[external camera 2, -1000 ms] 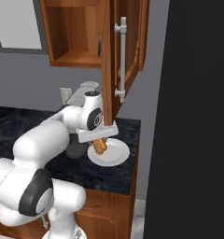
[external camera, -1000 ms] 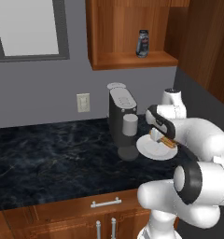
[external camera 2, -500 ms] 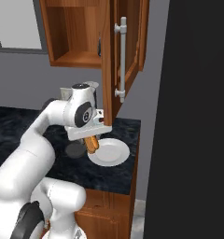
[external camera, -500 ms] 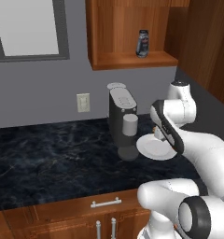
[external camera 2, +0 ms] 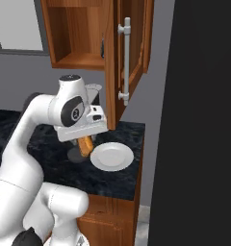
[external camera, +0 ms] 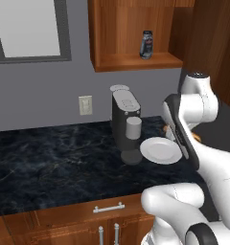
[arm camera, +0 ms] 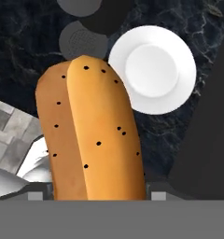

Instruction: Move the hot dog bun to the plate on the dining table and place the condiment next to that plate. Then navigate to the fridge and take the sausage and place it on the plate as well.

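Observation:
My gripper (external camera 2: 86, 150) is shut on the hot dog bun (external camera 2: 84, 143), a tan-orange bun held level above the counter, just left of a plain white plate. In the hand view the speckled bun (arm camera: 90, 135) is between the two fingertips of the gripper (arm camera: 97, 191) and covers the middle of the picture. The condiment (external camera: 146, 44), a small dark bottle, stands on the open wooden cabinet shelf above the counter. The task's plate, the dining table, the fridge and the sausage are out of view.
A plain white plate (external camera: 161, 150) (external camera 2: 112, 156) (arm camera: 153, 70) lies on the black marbled counter (external camera: 50, 162) beside a coffee machine (external camera: 126, 119). The open cabinet door (external camera 2: 124, 62) hangs close above my hand. A tall dark panel (external camera 2: 204, 120) bounds the right side.
The arm has swung up and back, carrying the bun off the white plate and to its left. The jaws kept the same grip.

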